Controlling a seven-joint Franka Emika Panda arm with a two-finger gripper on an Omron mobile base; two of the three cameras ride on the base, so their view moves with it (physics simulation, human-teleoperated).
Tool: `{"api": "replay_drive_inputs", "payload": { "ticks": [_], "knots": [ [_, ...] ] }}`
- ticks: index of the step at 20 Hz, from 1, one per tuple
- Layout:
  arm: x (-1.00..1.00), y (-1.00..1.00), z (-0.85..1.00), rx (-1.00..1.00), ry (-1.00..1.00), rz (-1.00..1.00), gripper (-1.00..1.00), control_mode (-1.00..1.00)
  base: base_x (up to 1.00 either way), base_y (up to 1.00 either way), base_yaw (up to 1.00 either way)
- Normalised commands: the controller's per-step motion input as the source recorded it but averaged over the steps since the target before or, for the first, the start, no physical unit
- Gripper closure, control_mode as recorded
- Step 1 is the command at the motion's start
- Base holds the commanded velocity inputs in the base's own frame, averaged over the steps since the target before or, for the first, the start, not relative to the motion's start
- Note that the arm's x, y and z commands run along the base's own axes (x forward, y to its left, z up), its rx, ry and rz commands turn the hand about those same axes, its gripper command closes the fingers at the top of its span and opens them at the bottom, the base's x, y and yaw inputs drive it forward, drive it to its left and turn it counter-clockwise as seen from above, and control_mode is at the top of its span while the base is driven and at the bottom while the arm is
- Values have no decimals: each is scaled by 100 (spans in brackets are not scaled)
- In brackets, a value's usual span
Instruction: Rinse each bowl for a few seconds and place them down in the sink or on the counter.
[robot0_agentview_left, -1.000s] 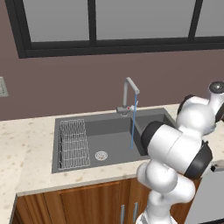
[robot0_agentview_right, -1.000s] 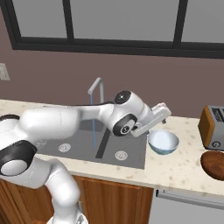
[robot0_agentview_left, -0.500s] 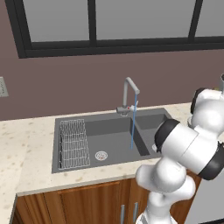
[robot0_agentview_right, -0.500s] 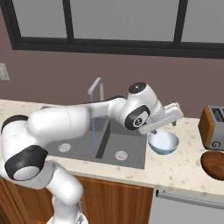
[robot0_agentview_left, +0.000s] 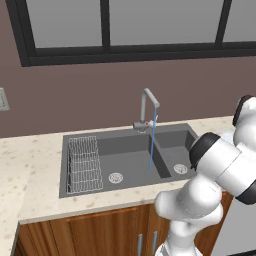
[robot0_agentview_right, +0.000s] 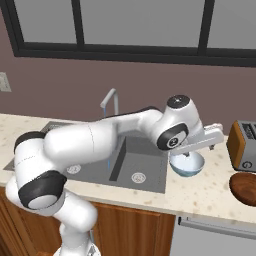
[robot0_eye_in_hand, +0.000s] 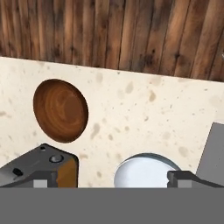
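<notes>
Upright, unlabelled bowl on counter right of sink, below spread-apart fingertips of gripper.

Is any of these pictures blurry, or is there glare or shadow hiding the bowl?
All are sharp with flat, even lighting. Right base view: the bowl has a soft sheen, the arm partly covering it. Hand view: the bowl is cut off at the bottom.

One bowl, two drains, one toaster, perhaps one wooden dish.
</notes>
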Motion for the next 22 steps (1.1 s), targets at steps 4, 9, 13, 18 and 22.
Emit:
{"api": "replay_drive_inputs", "payload": {
  "ticks": [4, 9, 13, 18, 22],
  "knots": [
    [-1, -18, -3, 1, 0, 0, -100, -100, 0, 0, 0],
    [-1, -23, -12, 0, 0, 0, -100, -100, 0, 0, 0],
    [-5, -27, -16, 1, 0, 0, -100, -100, 0, 0, 0],
    [-4, -22, -17, 1, 0, 0, -100, -100, 0, 0, 0],
    [-8, -22, -15, 1, 1, 0, -100, -100, 0, 0, 0]
  ]
}}
